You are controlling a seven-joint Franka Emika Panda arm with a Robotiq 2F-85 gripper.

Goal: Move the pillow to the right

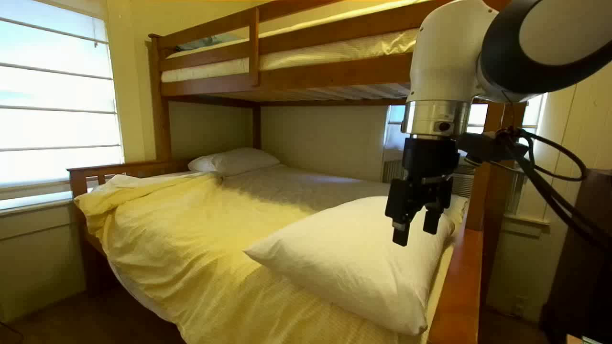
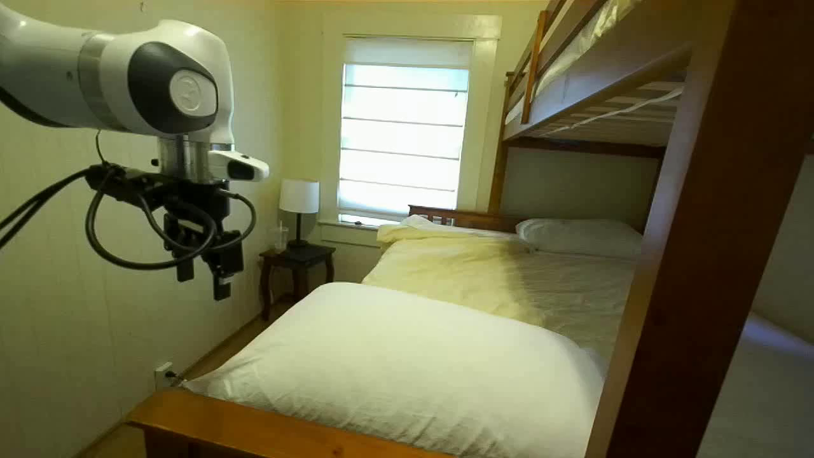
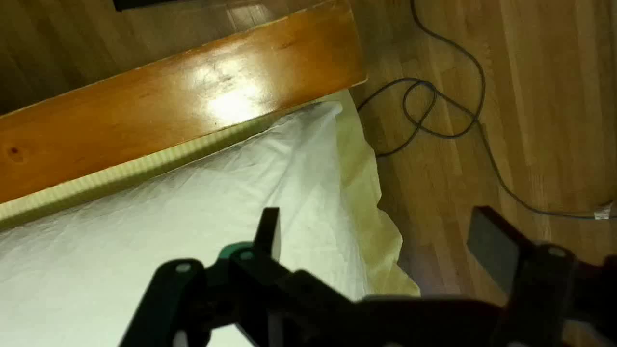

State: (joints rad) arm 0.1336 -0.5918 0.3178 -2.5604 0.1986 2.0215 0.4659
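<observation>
The tool (image 3: 376, 231) is held spread above one edge of the pillow (image 1: 354, 260), nothing pinched. That edge is best straddled and gripped deep before any rightward drag.

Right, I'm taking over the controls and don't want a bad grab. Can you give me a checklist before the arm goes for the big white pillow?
1. Gripper open and unloaded: ok, fingers apart, nothing held.
2. Gripper off the pillow: ok, it hangs free of it in an exterior view.
3. Both fingers over the pillow: not ok; in the wrist view one shows against the pillow, the other against the floor.
4. Pillow apart from the wooden rail: ok in the wrist view; a strip of yellow bedding shows between.
5. Spot meant by "right": cannot tell, nothing marks it.
</observation>
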